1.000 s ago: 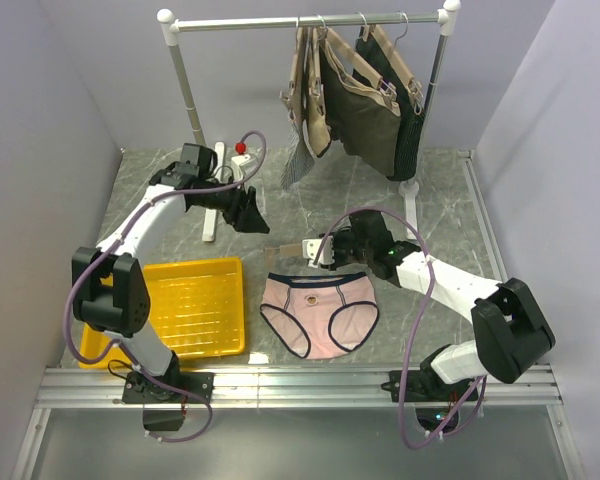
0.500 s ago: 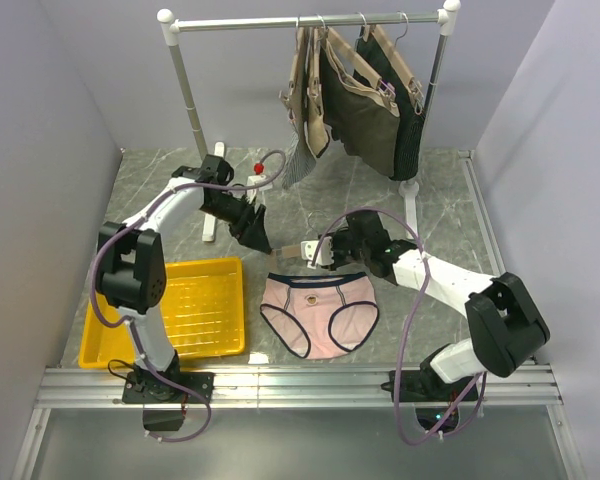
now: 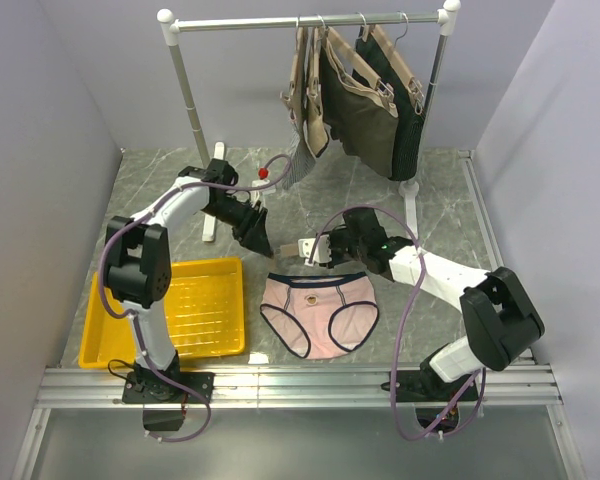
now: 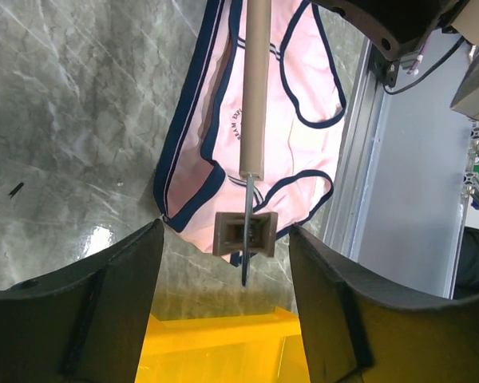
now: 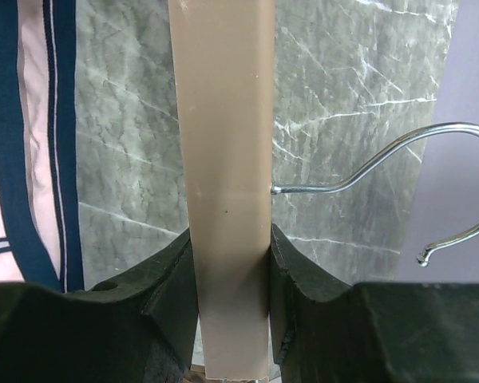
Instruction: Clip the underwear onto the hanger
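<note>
Grey marble tabletop (image 3: pixel 380 190). Right gripper (image 5: pixel 227 259) is clamped partway shut on the hanger (image 5: pixel 223 120) bar mid-length, by the hook (image 5: pixel 367 167). Left gripper (image 4: pixel 223 247) is spread wide and empty, fingers straddling the hanger's end clip (image 4: pixel 244 234) without contact. Underwear (image 3: pixel 318 312) lies flat beside the hanger, waistband (image 3: pixel 317 280) nearest it, unclipped. Step looks like clip-opening. Next probably needs a squeeze on that clip, then the waistband corner fed in.

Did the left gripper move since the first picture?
Yes. In the top view the left gripper slid nearer, from beside the rack's white foot toward the far corner of the yellow tray and the hanger.
</note>
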Robot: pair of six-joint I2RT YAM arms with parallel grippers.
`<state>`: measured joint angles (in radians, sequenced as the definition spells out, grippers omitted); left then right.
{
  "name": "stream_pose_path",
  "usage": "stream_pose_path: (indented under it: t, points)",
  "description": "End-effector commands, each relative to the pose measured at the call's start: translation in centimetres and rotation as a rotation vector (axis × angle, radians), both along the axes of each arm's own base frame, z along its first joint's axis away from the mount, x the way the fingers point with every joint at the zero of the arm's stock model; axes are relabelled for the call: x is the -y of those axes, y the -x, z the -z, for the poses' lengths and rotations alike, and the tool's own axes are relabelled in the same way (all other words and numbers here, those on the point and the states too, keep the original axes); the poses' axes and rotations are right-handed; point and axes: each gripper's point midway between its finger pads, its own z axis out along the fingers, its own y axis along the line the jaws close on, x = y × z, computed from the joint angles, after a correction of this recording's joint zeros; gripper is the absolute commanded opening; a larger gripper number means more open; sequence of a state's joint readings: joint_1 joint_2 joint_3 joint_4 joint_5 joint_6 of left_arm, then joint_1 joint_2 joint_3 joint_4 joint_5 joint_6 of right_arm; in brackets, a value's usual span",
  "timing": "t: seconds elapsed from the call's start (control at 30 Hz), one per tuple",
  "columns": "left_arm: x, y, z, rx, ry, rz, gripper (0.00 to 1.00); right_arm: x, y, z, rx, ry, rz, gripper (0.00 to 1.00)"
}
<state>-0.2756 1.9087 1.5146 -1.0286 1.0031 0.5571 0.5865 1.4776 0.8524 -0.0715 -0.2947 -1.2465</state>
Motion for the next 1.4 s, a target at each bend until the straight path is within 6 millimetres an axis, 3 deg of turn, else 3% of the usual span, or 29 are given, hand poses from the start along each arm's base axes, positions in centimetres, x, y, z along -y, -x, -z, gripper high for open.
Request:
stream_pose_path:
  t: [0.0,0.23,0.33,0.37,0.4,0.43,0.47,0.67,0.8,0.87,1.07,1.2,1.37]
  points:
    - [0.8,-0.3,-1.1,0.028,0.05,0.03,0.69,-1.0,-1.1,-2.2,0.046,-0.034,-0.002,0.0]
    - [0.8,-0.5,-1.1,0.027,0.05,0.028,0.6,-1.0,-0.8,-2.1,0.04,-0.029,-0.007,0.0]
    - [0.3,-2.3,-1.6,0.114,0.061,-0.028,0.68,-0.8,-0.7,-1.8,0.018,-0.029,0.011,0.0]
    - [-0.7,-3.2,-3.7,0.145,0.073,-0.118,0.73,-0.3,-0.8,-1.7,0.002,-0.03,0.03,0.0]
    - [-1.3,-3.4,-3.1,0.157,0.073,-0.171,0.75,0.0,-0.9,-1.7,-0.01,-0.031,0.046,0.0]
    - [-2.1,-5.1,-4.0,0.238,0.089,-0.226,0.77,0.4,-0.8,-1.4,-0.03,-0.033,0.063,0.0]
    - [-2.6,-5.1,-4.8,0.272,0.075,-0.258,0.77,1.0,-0.6,-1.1,-0.05,-0.028,0.074,0.0]
    - [-3.0,-3.9,-3.5,0.223,0.035,-0.228,0.75,3.1,1.5,0.4,-0.093,0.006,0.072,0.0]
    - [-1.4,-2.8,-3.6,0.179,0.055,-0.147,0.79,2.8,1.4,0.0,-0.063,0.01,0.059,0.0]
    - [-0.1,-1.6,-2.7,0.151,0.036,-0.083,0.81,2.4,1.1,-0.6,-0.053,0.004,0.053,0.0]
    - [2.0,-0.7,-1.3,0.088,0.014,-0.034,0.86,1.8,0.7,-1.3,-0.025,0.001,0.022,0.0]
    - [2.3,-0.8,-0.9,0.079,0.001,-0.031,0.84,1.8,0.9,-1.5,0.015,0.008,-0.002,0.0]
    - [2.8,0.1,-0.5,0.016,0.023,0.017,0.75,1.5,0.9,-1.8,0.044,0.0,-0.015,0.0]
